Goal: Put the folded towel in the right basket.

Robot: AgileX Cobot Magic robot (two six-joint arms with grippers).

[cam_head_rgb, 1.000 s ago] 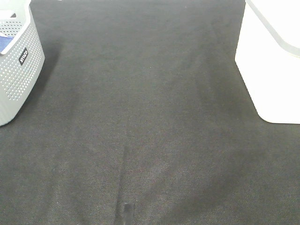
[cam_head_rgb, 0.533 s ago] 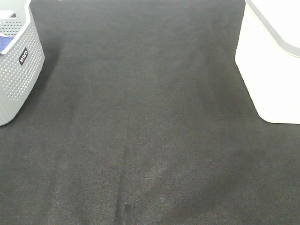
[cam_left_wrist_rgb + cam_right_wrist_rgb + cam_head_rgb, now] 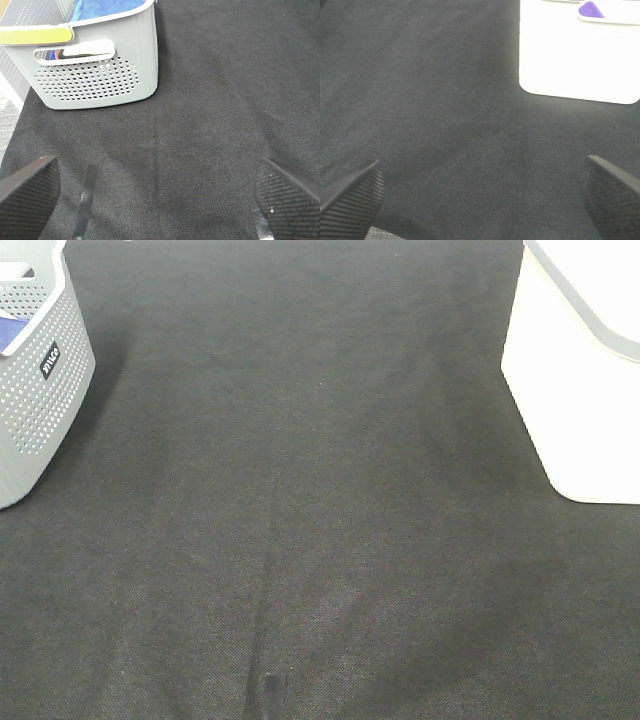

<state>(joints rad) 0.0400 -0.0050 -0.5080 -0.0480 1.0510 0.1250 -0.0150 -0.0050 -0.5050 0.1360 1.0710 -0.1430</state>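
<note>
Dark woven mat underfoot

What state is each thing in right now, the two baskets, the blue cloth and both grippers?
Grey basket: upright on the dark mat, holding blue cloth.
Blue cloth: inside the grey basket, only partly visible.
White basket: upright on the mat; contents hidden in the exterior view.
Left gripper: open, holding nothing.
Right gripper: open, holding nothing.

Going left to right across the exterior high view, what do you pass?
Grey perforated basket with something blue inside, at the left edge → bare dark mat across the middle → white basket at the right edge. No gripper appears in this view.
</note>
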